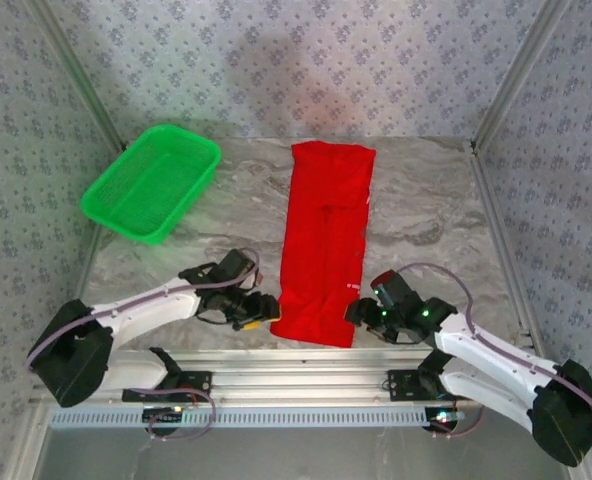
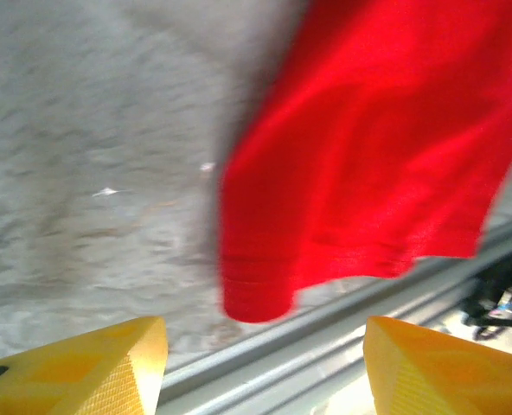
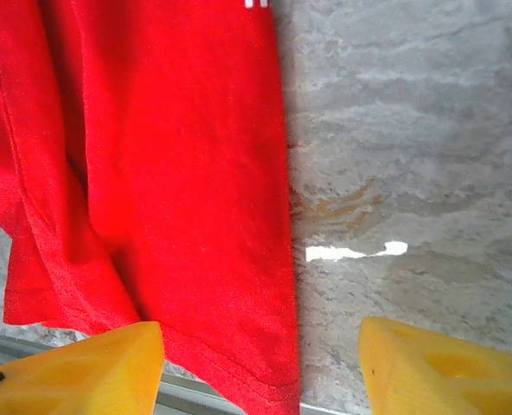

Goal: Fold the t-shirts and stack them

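The red t-shirt (image 1: 321, 240) lies flat on the marble table as a long narrow strip folded lengthwise, running from the far side to the near edge. My left gripper (image 1: 261, 307) sits low at its near left corner. In the left wrist view the gripper (image 2: 263, 350) is open, and the t-shirt's corner (image 2: 368, 147) lies just ahead of its yellow fingers (image 2: 109, 367), apart from them. My right gripper (image 1: 359, 312) is at the near right corner. In the right wrist view it (image 3: 260, 359) stands open, and the t-shirt's hem corner (image 3: 169, 156) lies between its fingers (image 3: 92, 372).
A green plastic basket (image 1: 151, 180) stands at the far left of the table. The metal rail (image 1: 296, 362) of the table's near edge runs right below the t-shirt's hem. Patterned walls close in the left, back and right sides.
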You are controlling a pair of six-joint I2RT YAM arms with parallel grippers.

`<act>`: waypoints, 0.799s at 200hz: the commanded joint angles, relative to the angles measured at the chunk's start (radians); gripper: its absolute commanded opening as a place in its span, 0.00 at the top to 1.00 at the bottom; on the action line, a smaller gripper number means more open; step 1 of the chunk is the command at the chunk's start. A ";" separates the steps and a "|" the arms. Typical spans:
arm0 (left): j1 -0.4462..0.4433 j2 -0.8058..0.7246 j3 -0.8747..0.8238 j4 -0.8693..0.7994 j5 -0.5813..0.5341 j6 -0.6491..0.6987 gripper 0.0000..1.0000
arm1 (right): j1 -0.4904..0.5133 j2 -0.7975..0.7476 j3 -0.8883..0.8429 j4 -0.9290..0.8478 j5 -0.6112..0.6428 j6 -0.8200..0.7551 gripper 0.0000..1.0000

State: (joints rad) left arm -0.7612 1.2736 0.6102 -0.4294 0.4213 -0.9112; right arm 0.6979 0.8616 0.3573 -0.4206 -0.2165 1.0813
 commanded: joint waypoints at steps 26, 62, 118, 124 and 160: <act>0.012 0.108 -0.006 0.138 0.000 -0.012 0.46 | -0.004 0.034 -0.071 0.171 -0.100 0.025 0.44; 0.012 0.142 0.005 0.166 0.009 -0.009 0.46 | 0.011 0.045 -0.084 0.148 -0.122 0.021 0.46; -0.032 0.213 0.044 0.245 0.044 -0.044 0.49 | 0.047 0.144 -0.068 0.199 -0.142 0.017 0.48; -0.043 0.220 0.052 0.250 0.046 -0.047 0.49 | 0.053 0.160 -0.060 0.202 -0.143 0.014 0.48; -0.086 0.268 0.097 0.278 0.055 -0.071 0.53 | 0.091 0.273 -0.013 0.228 -0.143 0.006 0.55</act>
State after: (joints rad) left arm -0.7864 1.4712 0.6731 -0.3710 0.4114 -0.9623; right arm 0.7387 1.0439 0.3393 -0.2932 -0.3115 1.0924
